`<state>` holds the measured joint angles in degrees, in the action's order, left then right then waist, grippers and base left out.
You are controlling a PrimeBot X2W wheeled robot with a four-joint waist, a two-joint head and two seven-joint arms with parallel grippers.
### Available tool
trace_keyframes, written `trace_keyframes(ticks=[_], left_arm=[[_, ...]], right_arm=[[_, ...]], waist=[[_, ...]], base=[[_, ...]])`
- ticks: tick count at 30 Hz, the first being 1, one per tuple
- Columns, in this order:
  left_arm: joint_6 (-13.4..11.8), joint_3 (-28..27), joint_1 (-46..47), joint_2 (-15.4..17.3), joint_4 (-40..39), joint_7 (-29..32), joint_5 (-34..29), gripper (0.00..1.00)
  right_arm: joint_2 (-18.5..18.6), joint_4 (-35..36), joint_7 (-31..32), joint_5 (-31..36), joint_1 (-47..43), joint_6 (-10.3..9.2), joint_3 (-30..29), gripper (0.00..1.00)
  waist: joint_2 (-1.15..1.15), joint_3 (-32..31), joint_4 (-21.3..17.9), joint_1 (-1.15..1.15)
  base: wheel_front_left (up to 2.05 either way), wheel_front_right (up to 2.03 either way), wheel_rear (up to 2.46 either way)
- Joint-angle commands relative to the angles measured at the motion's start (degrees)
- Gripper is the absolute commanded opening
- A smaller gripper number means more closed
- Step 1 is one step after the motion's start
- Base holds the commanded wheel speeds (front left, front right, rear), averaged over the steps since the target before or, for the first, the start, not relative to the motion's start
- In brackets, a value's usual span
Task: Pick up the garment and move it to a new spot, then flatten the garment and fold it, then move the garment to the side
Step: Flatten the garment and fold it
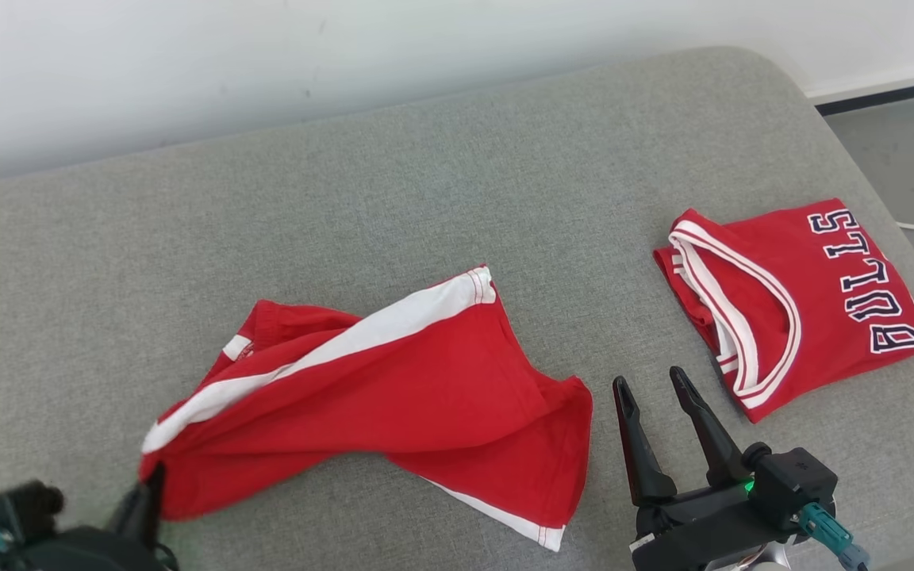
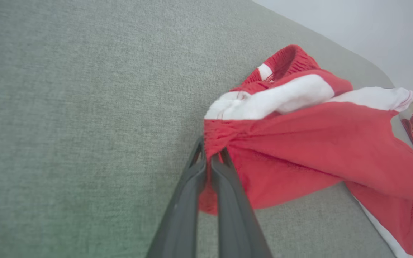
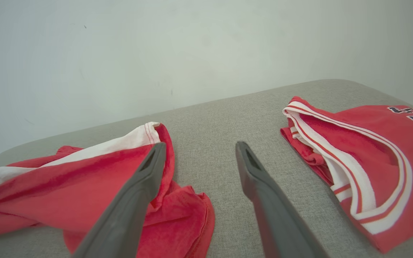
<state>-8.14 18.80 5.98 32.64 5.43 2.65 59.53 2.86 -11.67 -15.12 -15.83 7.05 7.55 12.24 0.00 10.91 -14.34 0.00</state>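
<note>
Firmly clamped at the near left of a grey couch, the left gripper grips a bunched corner of the red shorts, its two dark fingers pressed together with the gathered waistband pinched between their tips. Seen from the left wrist, the gripper bites the cloth just below the white side stripe, and the shorts fan out from the grip toward that view's right, some fabric hanging beside the fingers. Whether the held corner is raised off the couch cannot be told. The shorts lie crumpled across the middle of the couch, one white-edged leg hem reaching toward the right gripper. That gripper is spread wide and holds nothing. It hovers over bare couch just right of the hem, between the shorts and a folded red jersey lettered BULLS that lies near the couch's right edge. From the right wrist, the left finger of the open gripper overlaps the shorts in the picture, though whether it touches them cannot be told. The right finger stands clear of the jersey. A pale wall runs behind the couch.
</note>
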Motion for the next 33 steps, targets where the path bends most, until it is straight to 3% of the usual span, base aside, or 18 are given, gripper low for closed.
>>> trace_keyframes(ticks=[1, 5, 15, 19, 20, 21, 22, 28, 33], left_arm=[[-0.3, 0.6, -1.6, -1.3, -0.2, -1.6, -0.9, 0.00], [-1.1, 3.3, -3.6, -1.7, -2.0, -4.0, -4.8, 0.00], [-8.0, 7.6, -4.2, -0.9, 2.0, -9.1, -16.4, 0.00], [-8.1, 7.7, -3.1, -2.7, 4.4, -11.5, -16.8, 0.00], [-8.1, 7.9, -2.9, -2.9, 4.9, -12.1, -17.3, 0.09], [-8.1, 8.0, -2.6, -3.2, 5.4, -12.5, -17.4, 0.47], [-7.9, 7.8, -2.5, -3.7, 5.8, -13.0, -17.1, 1.00], [-5.7, 5.9, -3.0, -5.2, 6.1, -16.1, -15.5, 1.00], [-2.8, 0.7, -5.1, -7.3, 3.4, -17.8, -16.0, 1.00]], right_arm=[[0.0, 0.0, 0.0, 0.6, -0.1, -0.16, -0.1, 1.00], [0.0, -0.2, 0.0, 0.8, -0.5, -0.16, -0.2, 1.00], [0.0, -0.8, 0.0, 1.2, -1.1, -0.16, -0.3, 1.00], [0.0, -0.8, 0.0, 1.2, -0.9, -0.16, -0.1, 1.00], [0.0, -0.8, 0.0, 1.2, -0.8, -0.16, -0.1, 1.00], [0.0, -0.8, 0.0, 1.1, -0.8, -0.16, -0.1, 1.00], [0.0, -0.8, 0.0, 1.2, -0.8, -0.16, -0.2, 1.00], [0.0, -0.9, 0.0, 1.4, -1.2, -0.16, -0.6, 1.00], [0.0, -1.0, 0.0, 1.5, -1.4, -0.16, -1.5, 1.00]], waist=[[0.00, -0.5, 0.2, 0.00], [0.00, -1.0, 0.4, 0.00], [0.00, -1.9, 1.6, 0.00], [0.00, -2.0, 2.1, 0.00], [0.00, -2.0, 2.2, 0.00], [0.00, -2.0, 2.4, 0.00], [0.00, -2.0, 2.5, 0.00], [0.00, -2.1, 3.5, 0.00], [0.00, -2.6, 4.8, 0.00]], base=[[0.00, 0.00, 0.00], [0.00, 0.00, 0.00], [0.00, 0.00, 0.00], [0.00, 0.00, 0.00], [0.00, 0.00, 0.00], [0.00, 0.00, 0.00], [0.00, 0.00, 0.00], [0.00, 0.00, 0.00], [0.00, 0.00, 0.00]])
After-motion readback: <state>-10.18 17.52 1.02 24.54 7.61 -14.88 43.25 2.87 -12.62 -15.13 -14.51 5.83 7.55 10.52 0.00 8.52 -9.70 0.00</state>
